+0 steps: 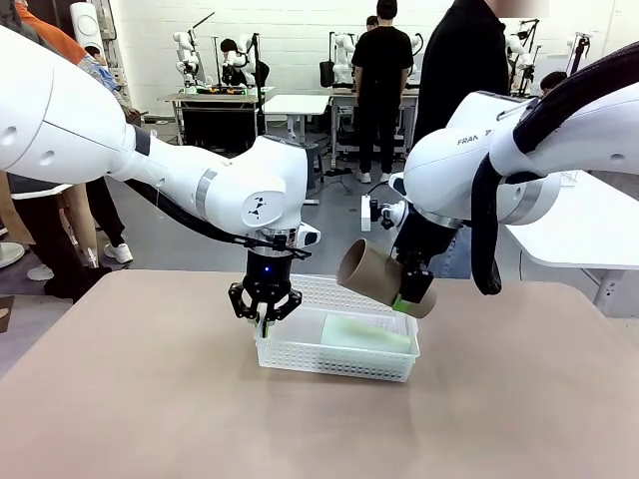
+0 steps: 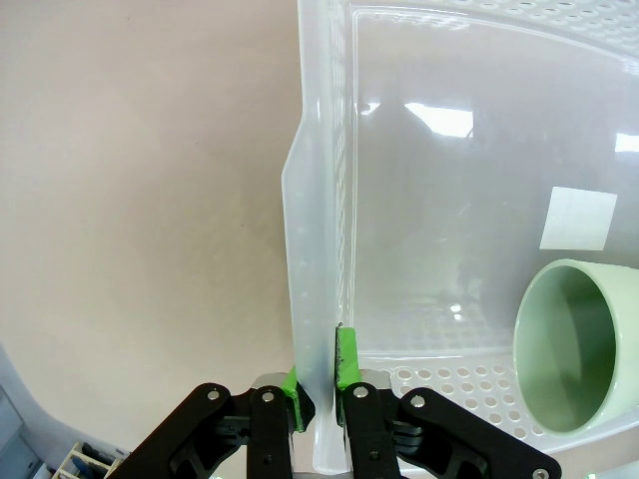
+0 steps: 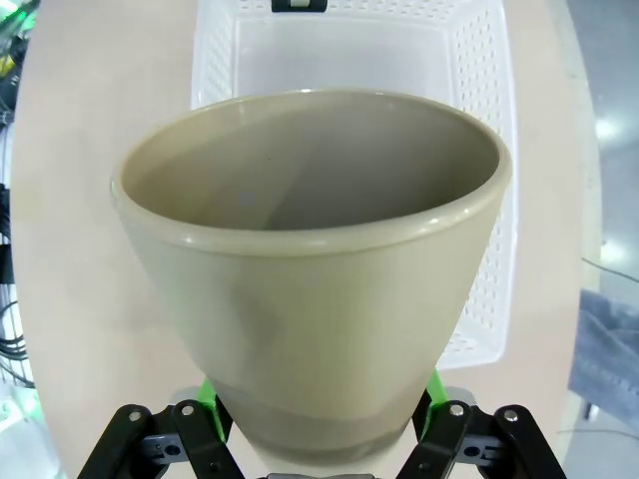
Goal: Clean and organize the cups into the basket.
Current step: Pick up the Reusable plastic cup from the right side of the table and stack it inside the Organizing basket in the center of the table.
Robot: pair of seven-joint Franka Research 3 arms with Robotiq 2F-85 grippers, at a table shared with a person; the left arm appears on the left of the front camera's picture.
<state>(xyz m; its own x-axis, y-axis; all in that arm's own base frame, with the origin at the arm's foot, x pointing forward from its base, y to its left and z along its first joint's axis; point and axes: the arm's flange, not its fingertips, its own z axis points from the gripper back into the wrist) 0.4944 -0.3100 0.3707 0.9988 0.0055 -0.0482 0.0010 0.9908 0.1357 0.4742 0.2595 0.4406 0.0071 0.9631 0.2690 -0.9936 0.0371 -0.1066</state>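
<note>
Held over basket [image 1: 337, 371] far right corner: tan cup [image 1: 371, 273], right gripper [image 1: 411, 301] clamped near its base; left gripper [image 1: 265, 317] pinches basket's left wall; mint cup [image 1: 364, 335] lies inside. Tan cup judged rigid, thick-rimmed; base likely stiffest hold.

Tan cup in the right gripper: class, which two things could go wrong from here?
1. The right gripper holds the tan cup near its base, tilted above the basket; dropped, it may hit the mint cup lying inside and roll out.
2. The left gripper pinches the basket's thin wall; a pull could tilt the basket.
</note>
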